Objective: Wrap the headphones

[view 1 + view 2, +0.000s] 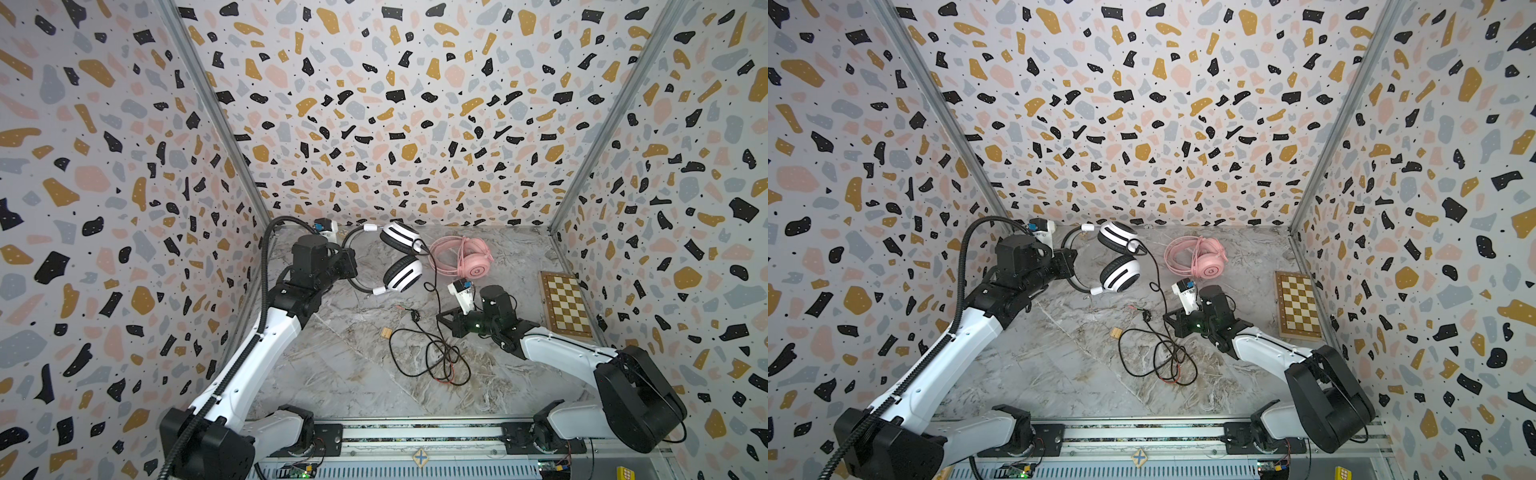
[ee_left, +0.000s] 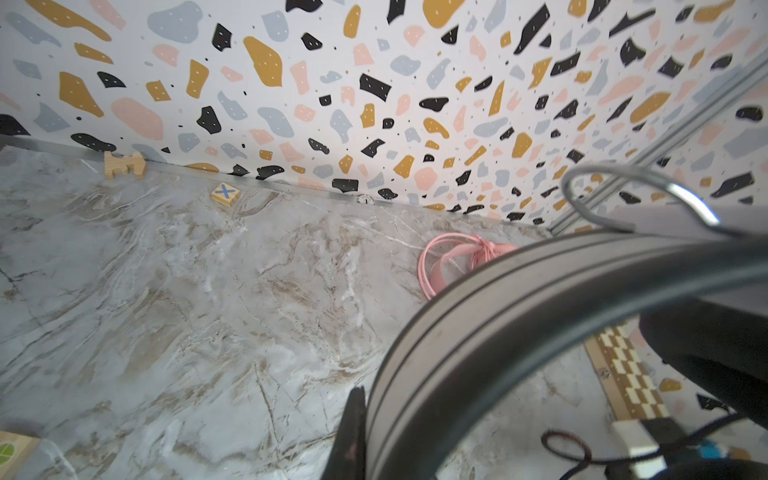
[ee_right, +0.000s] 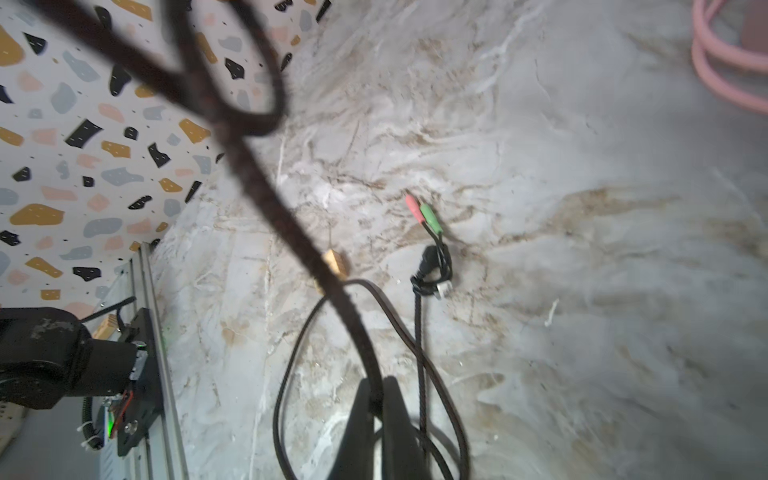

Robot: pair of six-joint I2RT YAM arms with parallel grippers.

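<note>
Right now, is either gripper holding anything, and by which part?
Yes. The left gripper is shut on the white headset, gripping its black headband near the middle. The right gripper pinches the black cable partway along; the plugs lie free.

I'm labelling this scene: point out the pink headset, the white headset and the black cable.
pink headset (image 1: 476, 270): a top view, on its earcup.
white headset (image 1: 402, 275): a top view, on the nearer earcup.
black cable (image 3: 274, 203): right wrist view, on the thick blurred stretch.
</note>
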